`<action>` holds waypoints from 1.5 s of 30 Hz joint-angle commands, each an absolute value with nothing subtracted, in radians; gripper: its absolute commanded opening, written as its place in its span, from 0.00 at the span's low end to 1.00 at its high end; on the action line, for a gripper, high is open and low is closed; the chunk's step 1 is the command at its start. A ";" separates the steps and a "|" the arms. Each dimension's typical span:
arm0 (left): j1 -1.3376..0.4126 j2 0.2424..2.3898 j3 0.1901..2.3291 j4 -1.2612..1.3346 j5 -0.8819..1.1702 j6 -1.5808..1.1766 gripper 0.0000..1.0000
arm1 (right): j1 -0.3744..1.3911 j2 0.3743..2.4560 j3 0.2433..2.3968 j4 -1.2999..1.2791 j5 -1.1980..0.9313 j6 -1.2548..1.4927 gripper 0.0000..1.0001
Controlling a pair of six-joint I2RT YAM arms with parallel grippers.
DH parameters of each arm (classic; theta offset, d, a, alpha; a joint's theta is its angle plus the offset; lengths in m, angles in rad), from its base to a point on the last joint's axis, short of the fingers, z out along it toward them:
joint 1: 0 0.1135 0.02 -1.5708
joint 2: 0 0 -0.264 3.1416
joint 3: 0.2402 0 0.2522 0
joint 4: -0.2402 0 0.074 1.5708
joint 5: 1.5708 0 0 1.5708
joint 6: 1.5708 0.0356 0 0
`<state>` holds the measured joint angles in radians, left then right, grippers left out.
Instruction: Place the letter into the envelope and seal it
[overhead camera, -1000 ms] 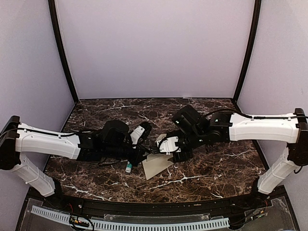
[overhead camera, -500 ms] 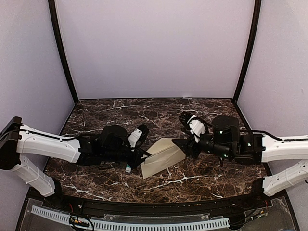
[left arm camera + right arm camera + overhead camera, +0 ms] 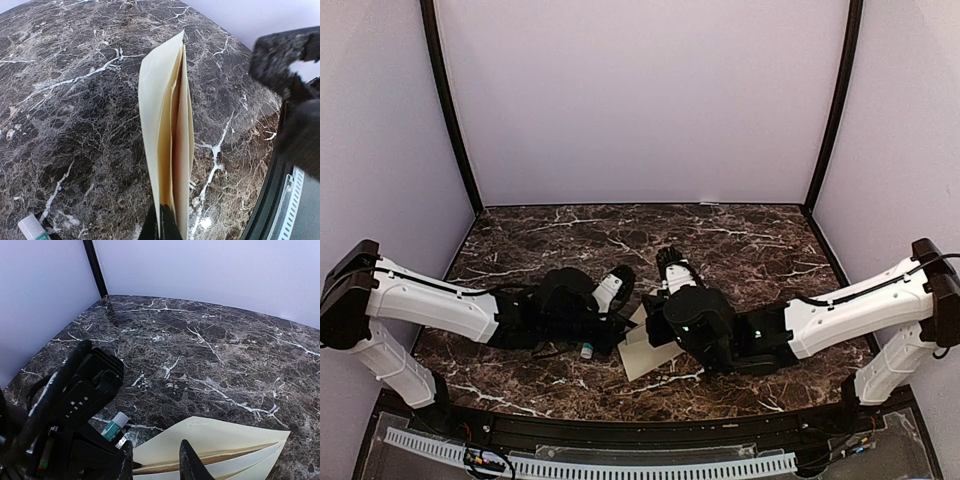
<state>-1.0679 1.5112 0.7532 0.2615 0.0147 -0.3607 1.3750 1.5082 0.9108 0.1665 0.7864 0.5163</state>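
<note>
The cream envelope (image 3: 642, 355) is held up above the table's front middle. In the left wrist view it (image 3: 167, 130) shows edge-on, its layers spread apart. Inner cream layers show between its sides; I cannot tell whether they are the letter, and no bordered sheet shows. My left gripper (image 3: 161, 226) is shut on the envelope's near edge; from above it (image 3: 618, 335) is at the envelope's left end. My right gripper (image 3: 156, 465) is open, its fingers clear of the envelope. From above it (image 3: 650, 326) is over the envelope's top left.
A small glue stick (image 3: 587, 349) with a white cap and teal label lies just left of the envelope, by the left gripper (image 3: 75, 400); it also shows in the right wrist view (image 3: 114, 424). The right arm's wrist (image 3: 705, 325) covers much of the envelope.
The right arm pulled back to the right half a second ago. It has now swung left again and sits over the envelope. The left gripper keeps its hold.
</note>
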 commanded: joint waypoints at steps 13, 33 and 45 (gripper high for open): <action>-1.094 1.486 0.776 0.274 -0.027 -0.332 0.00 | 1.369 1.599 0.903 0.138 0.813 0.639 0.22; -1.176 1.465 0.788 0.276 -0.109 -0.277 0.00 | 1.354 1.639 0.889 0.034 0.684 0.782 0.20; -1.209 1.451 0.786 0.279 -0.149 -0.253 0.00 | 1.355 1.642 0.869 0.004 0.680 0.836 0.20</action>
